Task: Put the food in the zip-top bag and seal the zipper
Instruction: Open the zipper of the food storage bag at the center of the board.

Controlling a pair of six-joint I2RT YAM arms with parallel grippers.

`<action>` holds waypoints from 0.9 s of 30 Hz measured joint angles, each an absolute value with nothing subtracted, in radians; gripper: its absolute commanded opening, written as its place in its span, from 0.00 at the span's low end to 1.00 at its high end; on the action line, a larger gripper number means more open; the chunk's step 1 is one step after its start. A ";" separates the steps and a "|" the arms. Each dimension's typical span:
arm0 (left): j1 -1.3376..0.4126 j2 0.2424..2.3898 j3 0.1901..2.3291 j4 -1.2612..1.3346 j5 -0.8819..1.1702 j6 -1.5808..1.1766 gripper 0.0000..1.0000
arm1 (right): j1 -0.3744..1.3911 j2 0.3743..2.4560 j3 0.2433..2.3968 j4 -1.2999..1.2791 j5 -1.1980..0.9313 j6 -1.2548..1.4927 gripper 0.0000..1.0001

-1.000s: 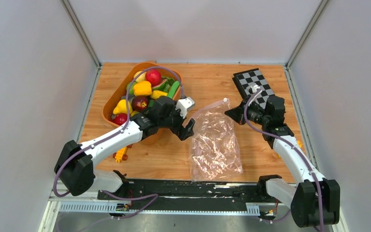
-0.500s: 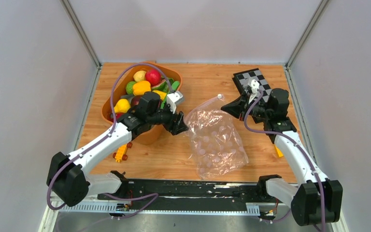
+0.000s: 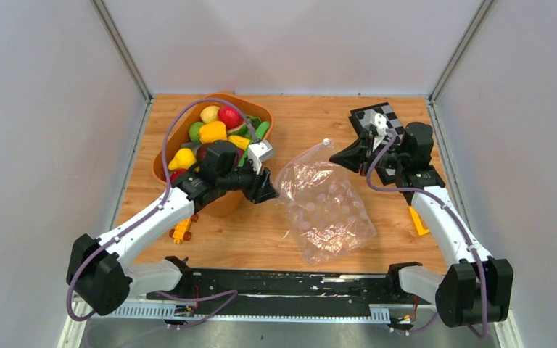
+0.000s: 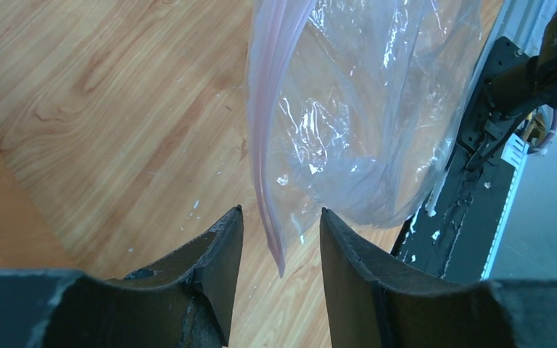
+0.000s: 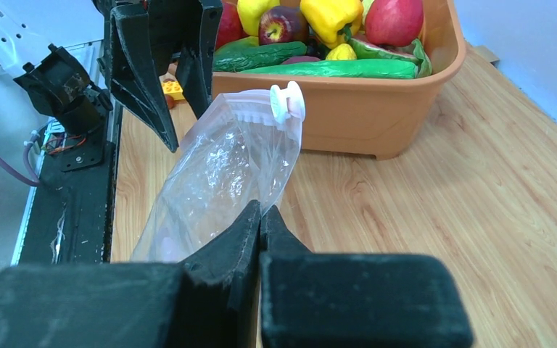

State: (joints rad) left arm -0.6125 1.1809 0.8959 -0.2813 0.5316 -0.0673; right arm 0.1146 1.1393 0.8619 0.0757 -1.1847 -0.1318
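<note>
The clear zip-top bag (image 3: 324,210) hangs above the wooden table from my right gripper. My right gripper (image 3: 342,157) is shut on the bag's edge near the mouth, also in the right wrist view (image 5: 261,210). The zipper (image 5: 250,116) carries a white slider (image 5: 288,101). My left gripper (image 3: 267,190) is open at the bag's left corner. In the left wrist view the pinkish zipper strip (image 4: 265,145) hangs between its fingers (image 4: 279,214), not pinched. The food (image 3: 214,132), yellow peppers, a green cucumber (image 5: 333,69) and red pieces, lies in the orange tub.
The orange tub (image 3: 159,158) stands at the back left, just behind my left arm. A checkerboard (image 3: 374,116) lies at the back right. A yellow toy car (image 3: 181,230) sits under the left arm. A black rail (image 3: 290,279) runs along the front edge.
My right gripper has lifted the bag's mouth corner up and back, and the bag has swung with it. My left gripper has drawn back left toward the tub, to the bag's other corner.
</note>
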 measured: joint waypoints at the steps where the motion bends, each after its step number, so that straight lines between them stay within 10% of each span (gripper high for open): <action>1: -0.612 1.181 0.895 -0.279 0.528 -0.069 0.50 | 0.115 1.145 0.867 0.075 -1.191 -0.133 0.00; 8: -0.612 1.181 0.858 -0.239 0.514 -0.098 0.36 | 0.115 1.158 0.871 0.076 -1.214 -0.133 0.00; 13: -0.612 1.181 0.844 -0.220 0.527 -0.114 0.00 | 0.115 1.165 0.873 0.086 -1.224 -0.127 0.00; 19: -0.612 1.175 0.843 -0.205 0.512 -0.136 0.00 | 0.115 1.175 0.892 0.066 -1.092 -0.040 0.62; 27: -0.612 1.056 0.832 -0.149 0.383 -0.228 0.00 | 0.115 1.082 0.880 -0.171 -0.585 0.221 0.85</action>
